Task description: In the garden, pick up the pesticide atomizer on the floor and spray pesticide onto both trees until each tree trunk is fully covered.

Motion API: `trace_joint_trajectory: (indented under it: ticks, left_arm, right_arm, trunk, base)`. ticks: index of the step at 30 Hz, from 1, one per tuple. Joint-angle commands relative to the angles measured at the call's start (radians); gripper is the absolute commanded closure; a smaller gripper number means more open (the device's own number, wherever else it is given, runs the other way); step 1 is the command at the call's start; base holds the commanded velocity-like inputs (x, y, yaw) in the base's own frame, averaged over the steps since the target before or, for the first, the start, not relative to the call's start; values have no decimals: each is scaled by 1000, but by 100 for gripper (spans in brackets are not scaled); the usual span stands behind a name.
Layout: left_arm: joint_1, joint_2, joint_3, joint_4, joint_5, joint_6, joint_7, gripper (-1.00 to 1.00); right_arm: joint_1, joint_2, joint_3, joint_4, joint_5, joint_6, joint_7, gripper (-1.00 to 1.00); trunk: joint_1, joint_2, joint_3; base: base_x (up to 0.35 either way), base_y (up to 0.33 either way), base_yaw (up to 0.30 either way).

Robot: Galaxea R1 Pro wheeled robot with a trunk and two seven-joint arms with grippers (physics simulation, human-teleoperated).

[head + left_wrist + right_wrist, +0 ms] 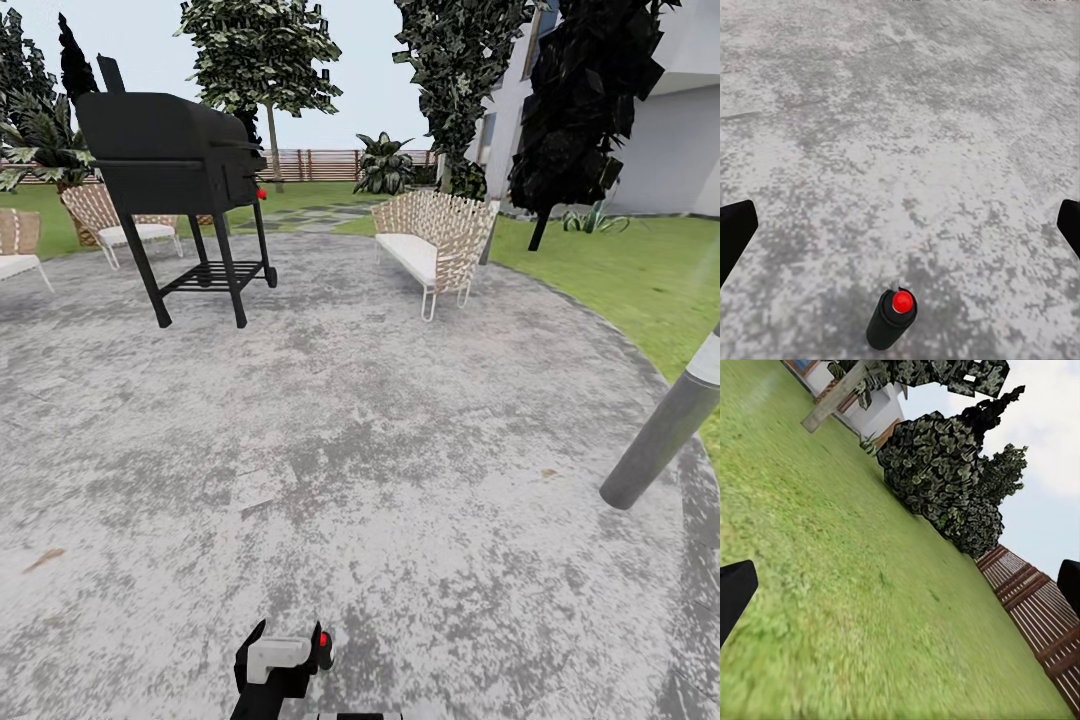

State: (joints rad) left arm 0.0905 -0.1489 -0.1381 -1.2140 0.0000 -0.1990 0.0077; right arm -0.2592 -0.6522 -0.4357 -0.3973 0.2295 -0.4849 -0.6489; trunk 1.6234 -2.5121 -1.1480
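- Risk: the pesticide atomizer [892, 320] stands upright and narrow on the grey paved floor [380, 420]; a descending left hand [900, 225] arriving off-centre would, by this judgement, tip or roll it.
- Position: in the left wrist view the atomizer lies beneath and slightly short of the midline between the fingers, untouched.
- Left hand: fingers spread wide, empty.
- Right hand [900, 585]: fingers likewise apart, aimed over the lawn [832, 585].
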Motion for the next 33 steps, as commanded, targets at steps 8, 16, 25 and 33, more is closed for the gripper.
trace_joint_trajectory:
  ticks: [8,16,25,33]
  left_arm:
    - [0,-1,0,0,0,0,0,-100]
    - [0,0,0,-1,0,-1,0,-100]
    - [0,0,0,-1,0,0,0,-100]
    - [0,0,0,-1,0,-2,0,-100]
  right_arm:
    - [0,0,0,0,0,0,0,-100]
    - [0,0,0,0,1,0,0,-100]
    - [0,0,0,0,1,-1,0,-100]
    - [0,0,0,0,1,0,0,-100]
  trunk:
    - [0,0,0]
    - [0,0,0]
    - [0,0,0]
    - [0,0,0]
  base:
    - [27,-115,0]
    - [23,-96,0]
    - [2,-200,0]
    - [0,-91,0]
